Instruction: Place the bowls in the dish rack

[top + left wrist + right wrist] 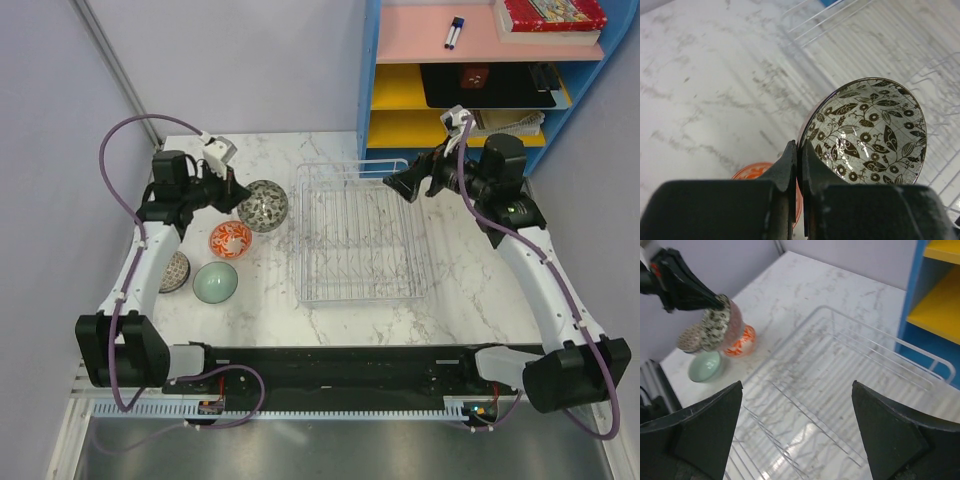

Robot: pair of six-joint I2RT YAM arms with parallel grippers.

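Note:
My left gripper (pixel 236 192) is shut on the rim of a brown-patterned bowl (pixel 266 205) and holds it tilted above the table, left of the dish rack (pixel 360 232). The left wrist view shows the fingers pinching that bowl (pixel 870 132) at its rim. A red-patterned bowl (pixel 230 240) and a pale green bowl (pixel 215 282) sit on the table below it. Another patterned bowl (pixel 176 270) is partly hidden under the left arm. My right gripper (pixel 400 185) is open and empty above the rack's far right part (pixel 840 370). The rack holds no bowls.
A blue shelf unit (pixel 480 70) with pink and yellow shelves stands behind the rack at the back right. Grey walls close the left and far sides. The marble table's front edge (pixel 340 330) runs just ahead of the arm bases.

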